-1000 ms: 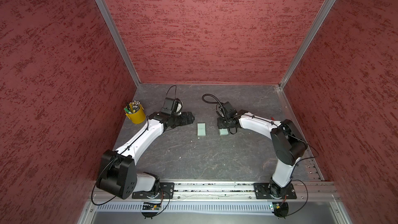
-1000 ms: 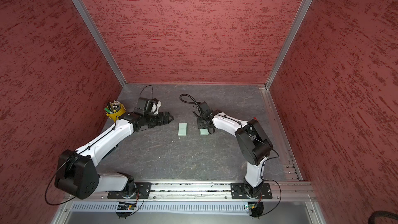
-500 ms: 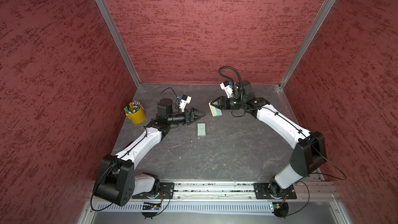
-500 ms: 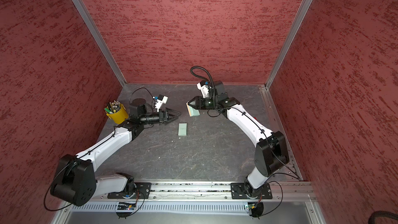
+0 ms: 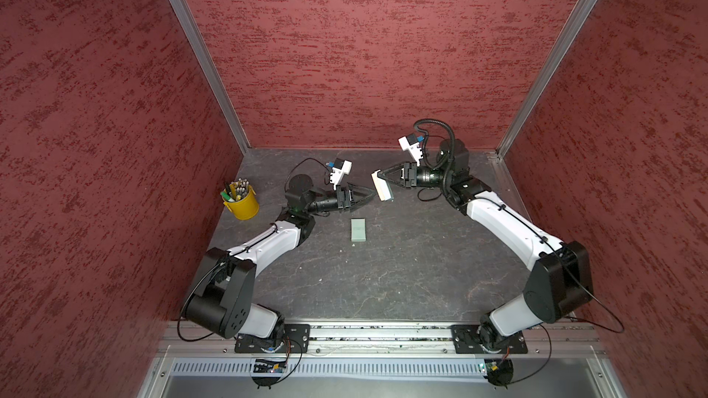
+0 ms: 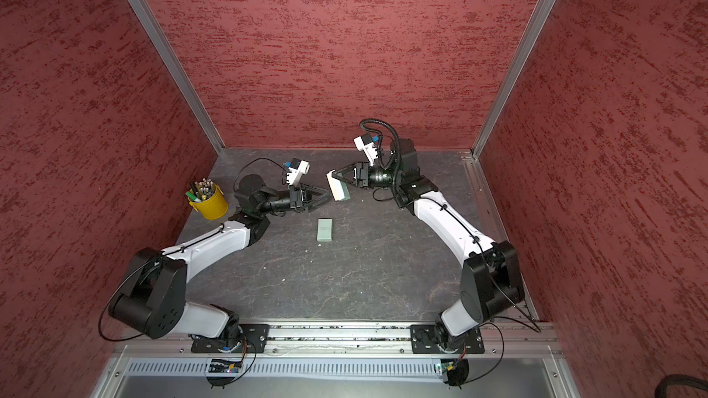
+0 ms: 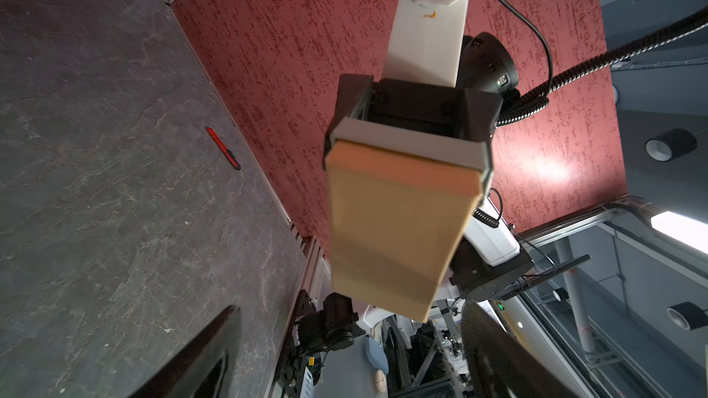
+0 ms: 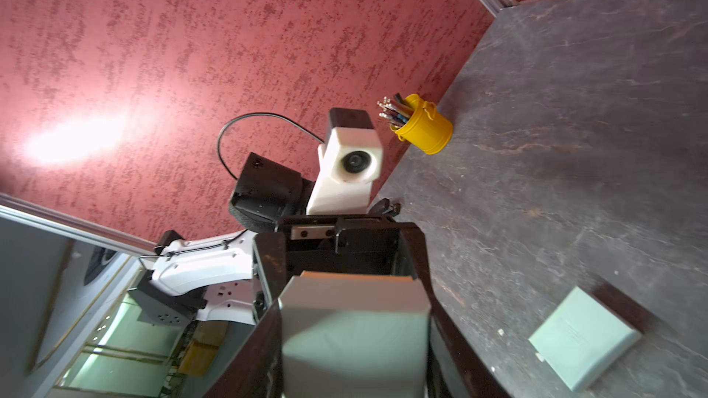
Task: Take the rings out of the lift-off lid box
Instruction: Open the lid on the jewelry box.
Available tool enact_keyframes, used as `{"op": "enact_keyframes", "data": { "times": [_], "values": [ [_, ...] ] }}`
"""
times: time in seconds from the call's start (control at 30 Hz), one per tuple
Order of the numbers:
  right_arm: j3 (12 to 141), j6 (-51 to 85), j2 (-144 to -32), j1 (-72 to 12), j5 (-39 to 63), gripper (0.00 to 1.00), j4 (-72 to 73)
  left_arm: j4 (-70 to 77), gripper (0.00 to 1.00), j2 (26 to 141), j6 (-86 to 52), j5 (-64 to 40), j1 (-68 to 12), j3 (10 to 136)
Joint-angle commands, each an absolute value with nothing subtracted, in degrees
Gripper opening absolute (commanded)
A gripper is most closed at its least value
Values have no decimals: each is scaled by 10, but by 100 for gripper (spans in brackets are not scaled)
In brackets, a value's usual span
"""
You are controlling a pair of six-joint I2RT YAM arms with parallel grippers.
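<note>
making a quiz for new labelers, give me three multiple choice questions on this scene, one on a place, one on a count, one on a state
1. Where does the cup stand?
A) at the table's left edge
B) in the table's middle
C) at the table's right edge

2. How many green boxes show?
A) one
B) two
C) four

3. What state are the right jaws in?
A) wide open and empty
B) shut on a box lifted off the table
C) shut on the cup

Answers:
1 A: both top views show the cup by the left wall.
2 B: there is the held box and the flat box on the table.
3 B: the right wrist view shows the held box clamped between them, up in the air.
</note>
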State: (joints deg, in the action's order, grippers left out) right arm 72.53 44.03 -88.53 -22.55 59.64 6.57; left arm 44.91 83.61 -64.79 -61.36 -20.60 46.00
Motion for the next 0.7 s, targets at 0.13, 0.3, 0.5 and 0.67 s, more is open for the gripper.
{"op": "enact_keyframes", "data": {
  "times": [0.13, 0.3, 0.5, 0.67],
  "values": [
    [703, 500, -865, -221, 631, 50, 168, 548, 84, 861, -706, -606, -210, 480],
    [697, 507, -868, -221, 630, 50, 183, 556, 84, 868, -712, -610, -219, 482],
    [693, 509, -876, -221, 628, 50, 189, 565, 86, 864, -715, -612, -220, 482],
    [686, 518, -879, -221, 631, 49, 204, 572, 89, 861, -720, -608, -215, 475]
  ]
}}
